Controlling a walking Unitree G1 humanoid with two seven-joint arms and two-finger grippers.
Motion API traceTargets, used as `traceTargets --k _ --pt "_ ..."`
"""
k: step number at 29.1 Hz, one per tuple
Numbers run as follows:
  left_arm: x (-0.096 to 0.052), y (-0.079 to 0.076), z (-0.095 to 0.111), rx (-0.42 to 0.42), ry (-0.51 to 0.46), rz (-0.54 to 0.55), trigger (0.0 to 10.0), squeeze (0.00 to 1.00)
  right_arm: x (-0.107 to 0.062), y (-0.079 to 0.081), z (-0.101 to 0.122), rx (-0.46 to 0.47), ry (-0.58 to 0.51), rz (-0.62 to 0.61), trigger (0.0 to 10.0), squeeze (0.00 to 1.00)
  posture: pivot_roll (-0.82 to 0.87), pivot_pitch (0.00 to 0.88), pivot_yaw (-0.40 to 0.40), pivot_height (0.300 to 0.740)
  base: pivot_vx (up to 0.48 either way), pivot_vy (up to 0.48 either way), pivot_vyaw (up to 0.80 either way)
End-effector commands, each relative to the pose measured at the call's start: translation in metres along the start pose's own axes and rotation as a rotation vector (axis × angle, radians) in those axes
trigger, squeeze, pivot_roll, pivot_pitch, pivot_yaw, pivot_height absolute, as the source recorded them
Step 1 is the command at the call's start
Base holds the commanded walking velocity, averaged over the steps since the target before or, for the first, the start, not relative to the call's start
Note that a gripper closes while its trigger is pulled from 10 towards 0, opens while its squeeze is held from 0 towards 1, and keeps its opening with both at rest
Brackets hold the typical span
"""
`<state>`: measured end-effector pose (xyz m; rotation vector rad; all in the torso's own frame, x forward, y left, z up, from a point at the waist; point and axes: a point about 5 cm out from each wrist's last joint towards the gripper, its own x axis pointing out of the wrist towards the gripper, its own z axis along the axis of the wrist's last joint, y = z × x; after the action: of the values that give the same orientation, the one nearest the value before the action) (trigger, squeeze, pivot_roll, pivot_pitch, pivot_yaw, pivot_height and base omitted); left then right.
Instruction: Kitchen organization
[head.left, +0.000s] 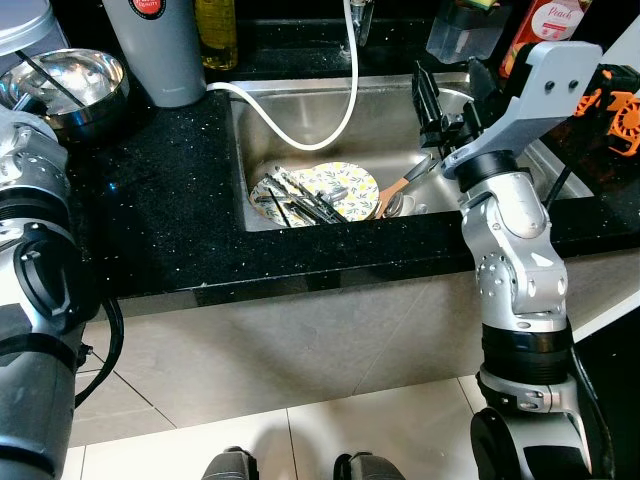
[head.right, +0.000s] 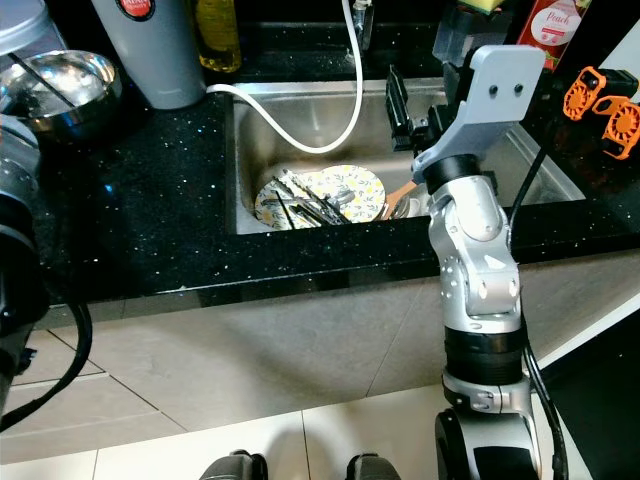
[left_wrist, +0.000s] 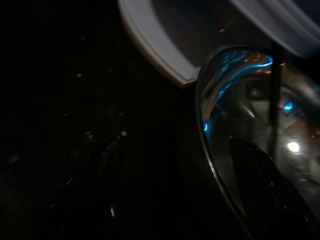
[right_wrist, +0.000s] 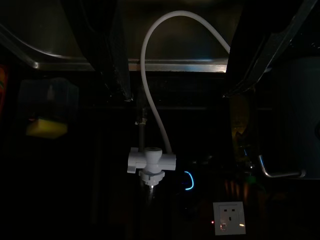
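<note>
Right claw (head.left: 448, 92) hangs spread above sink's (head.left: 262, 107) open right half.

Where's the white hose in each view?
Left eye view: white hose loops across the sink's back-left, up to the faucet.
Right eye view: same loop, over the sink's back wall.
Left wrist view: faces a steel bowl instead.
Right wrist view: arches between the right gripper's fingers.
Shared landmark: the sink's steel rim.

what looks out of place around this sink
A white hose runs from the faucet across the sink onto the counter. Utensils lie jumbled on a patterned plate, a wooden spoon beside it.
</note>
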<state>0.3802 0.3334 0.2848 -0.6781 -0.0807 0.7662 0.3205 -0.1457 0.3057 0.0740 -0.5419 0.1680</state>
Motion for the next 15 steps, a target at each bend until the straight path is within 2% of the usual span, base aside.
traceTargets --k 1,5,7,8,10,11,12,13,14,15 --pt "0.003 0.015 -0.011 0.006 0.048 0.069 10.0 0.0 -0.001 -0.001 0.0 -0.011 0.009 0.002 10.0 0.0 0.03 0.095 -0.004 0.74 0.0 0.0 0.0" --pt "0.005 0.024 -0.014 0.003 0.057 0.119 10.0 0.0 0.0 0.0 0.0 -0.01 0.008 0.009 10.0 0.0 0.03 0.093 -0.01 0.74 0.0 0.0 0.0" --pt "0.005 0.028 -0.014 0.003 0.054 0.136 6.2 0.0 0.001 0.0 0.0 -0.009 0.008 0.014 10.0 0.0 0.04 0.091 -0.014 0.74 0.0 0.0 0.0" --pt "0.006 0.029 -0.013 0.003 0.053 0.144 5.7 0.0 0.002 0.001 0.0 -0.009 0.009 0.016 10.0 0.0 0.04 0.091 -0.014 0.74 0.0 0.0 0.0" --pt "0.006 0.032 -0.012 0.0 0.052 0.157 5.6 0.0 0.002 0.001 0.0 -0.007 0.009 0.018 10.0 0.0 0.04 0.088 -0.016 0.74 0.0 0.0 0.0" --pt "0.007 0.035 -0.012 -0.002 0.052 0.17 3.5 0.0 0.003 0.002 0.0 -0.006 0.009 0.021 10.0 0.0 0.04 0.088 -0.016 0.74 0.0 0.0 0.0" --pt "0.007 0.037 -0.012 -0.004 0.053 0.179 0.7 0.0 0.003 0.003 0.0 -0.005 0.008 0.022 10.0 0.0 0.04 0.088 -0.016 0.74 0.0 0.0 0.0" --pt "0.007 0.038 -0.012 -0.006 0.054 0.184 0.7 0.0 0.003 0.003 0.0 -0.004 0.008 0.023 10.0 0.0 0.04 0.088 -0.016 0.74 0.0 0.0 0.0" --pt "0.008 0.04 -0.012 -0.007 0.056 0.193 0.0 0.0 0.003 0.003 0.0 -0.004 0.008 0.023 10.0 0.0 0.04 0.088 -0.016 0.74 0.0 0.0 0.0" --pt "0.008 0.04 -0.012 -0.007 0.056 0.193 0.0 0.0 0.003 0.003 0.0 -0.004 0.008 0.023 10.0 0.0 0.04 0.088 -0.016 0.74 0.0 0.0 0.0"
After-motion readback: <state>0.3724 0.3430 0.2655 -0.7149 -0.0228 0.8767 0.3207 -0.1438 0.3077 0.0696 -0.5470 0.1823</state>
